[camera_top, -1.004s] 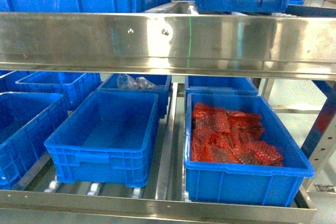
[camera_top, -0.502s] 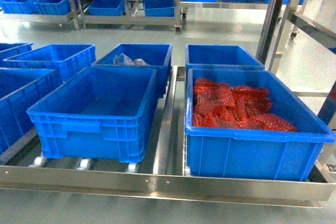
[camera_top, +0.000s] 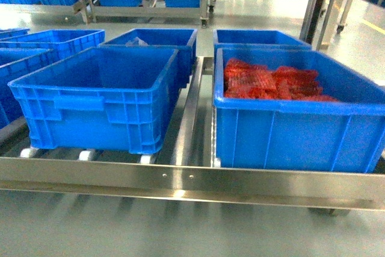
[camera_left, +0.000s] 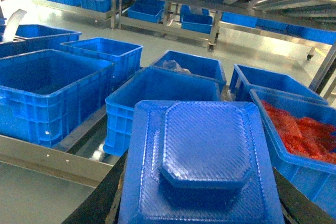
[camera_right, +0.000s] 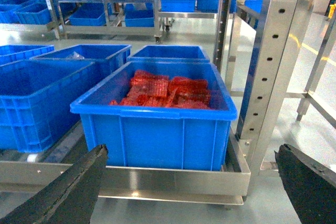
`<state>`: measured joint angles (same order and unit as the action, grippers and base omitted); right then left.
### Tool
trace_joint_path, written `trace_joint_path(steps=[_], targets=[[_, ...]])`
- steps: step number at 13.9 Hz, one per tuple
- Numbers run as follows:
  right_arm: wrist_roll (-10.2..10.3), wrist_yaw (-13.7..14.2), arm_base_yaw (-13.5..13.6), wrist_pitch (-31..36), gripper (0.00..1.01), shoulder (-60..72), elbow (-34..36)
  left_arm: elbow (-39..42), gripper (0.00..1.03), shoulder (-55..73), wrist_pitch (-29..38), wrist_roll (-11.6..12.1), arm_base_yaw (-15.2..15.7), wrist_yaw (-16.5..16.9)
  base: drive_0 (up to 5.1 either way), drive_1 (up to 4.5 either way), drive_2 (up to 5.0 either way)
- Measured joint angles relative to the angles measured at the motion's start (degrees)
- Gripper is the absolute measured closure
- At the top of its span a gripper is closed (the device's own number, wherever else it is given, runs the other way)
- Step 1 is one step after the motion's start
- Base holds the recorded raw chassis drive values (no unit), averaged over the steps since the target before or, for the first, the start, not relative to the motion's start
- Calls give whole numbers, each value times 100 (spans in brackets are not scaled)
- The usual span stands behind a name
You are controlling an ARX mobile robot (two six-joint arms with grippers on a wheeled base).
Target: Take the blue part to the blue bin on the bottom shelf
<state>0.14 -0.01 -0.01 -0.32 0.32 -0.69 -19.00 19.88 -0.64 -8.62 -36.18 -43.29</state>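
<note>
**Ana:** Head view first, biggest thing first: the bottom shelf (camera_top: 180,183), a stainless-steel rack tier with a flat front rail and roller tracks, fills the frame. What sits on it?

**Ben:** Several open blue plastic crates. Taking the front rail as the landmark, the empty blue crate (camera_top: 96,97) stands just behind its left half, and the blue crate of red mesh-wrapped pieces (camera_top: 298,115) just behind its right half. More blue crates stand in a second row further back from the rail. They ride on rollers, I'd judge so they can slide toward the rail for picking.

**Ana:** And the task's part?

**Ben:** Left wrist view: the flat blue textured plastic part with a raised octagonal centre (camera_left: 202,166) lies right under the camera, on the near side of the rail and above it, facing the empty crate (camera_left: 160,106). Dark finger edges of the left gripper (camera_left: 199,203) flank it low down, so I judge it is clamped on the part, held level for a clean drop over the crate wall.

**Ana:** The other arm?

**Ben:** Right gripper (camera_right: 194,192) hangs in front of the rail's right end, its black fingers (camera_right: 63,192) spread wide with nothing between them, probably just parked clear.
</note>
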Motion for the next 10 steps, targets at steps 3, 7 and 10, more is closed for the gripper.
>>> trace_joint_path(steps=[3,7,10], targets=[[-2,2,0,-9,3,0,0,0,60,0,-26,-2,0,2,0,0,0],[0,0,0,-4,3,0,0,0,60,0,-17,0,0,0,0,0,0],[0,2,0,9,3,0,0,0,60,-9,2,0,0,0,0,0,0]])
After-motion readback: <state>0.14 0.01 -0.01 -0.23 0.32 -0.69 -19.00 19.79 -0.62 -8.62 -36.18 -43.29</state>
